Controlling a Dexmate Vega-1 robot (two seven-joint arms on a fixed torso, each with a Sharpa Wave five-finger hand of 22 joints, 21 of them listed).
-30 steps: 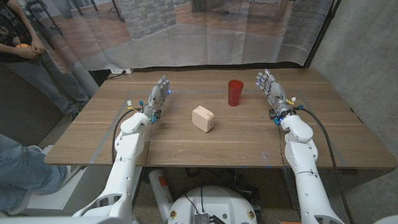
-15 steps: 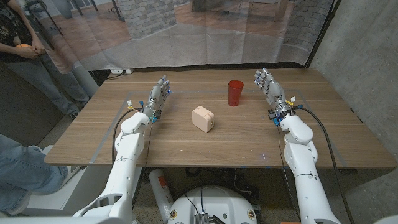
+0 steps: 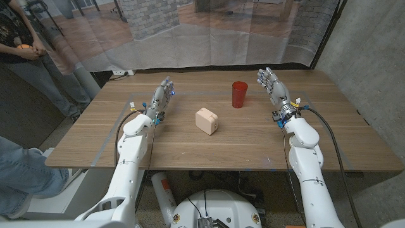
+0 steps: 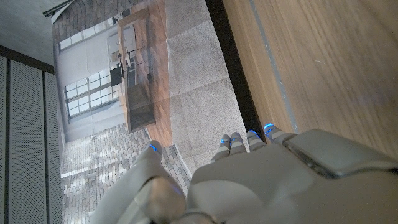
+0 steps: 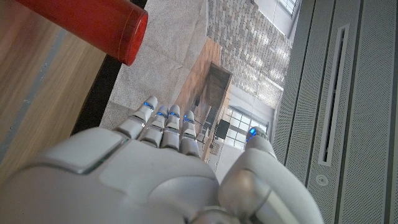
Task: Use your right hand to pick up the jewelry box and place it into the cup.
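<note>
Right of the red cup [image 3: 238, 94] in the frame's upper middle, my right hand [image 3: 272, 87] has crept a little leftward and up over the last second, its fingers spread and holding nothing. That reads to me as the start of the reach, with the grasp not yet begun. Near the frame's centre, the jewelry box [image 3: 206, 120] sits untouched on the wooden table [image 3: 253, 142], well apart from the hand: pale, matte, rounded at the corners. The cup looks like smooth, glossy plastic. My left hand [image 3: 160, 100] waits upper left, open.
</note>
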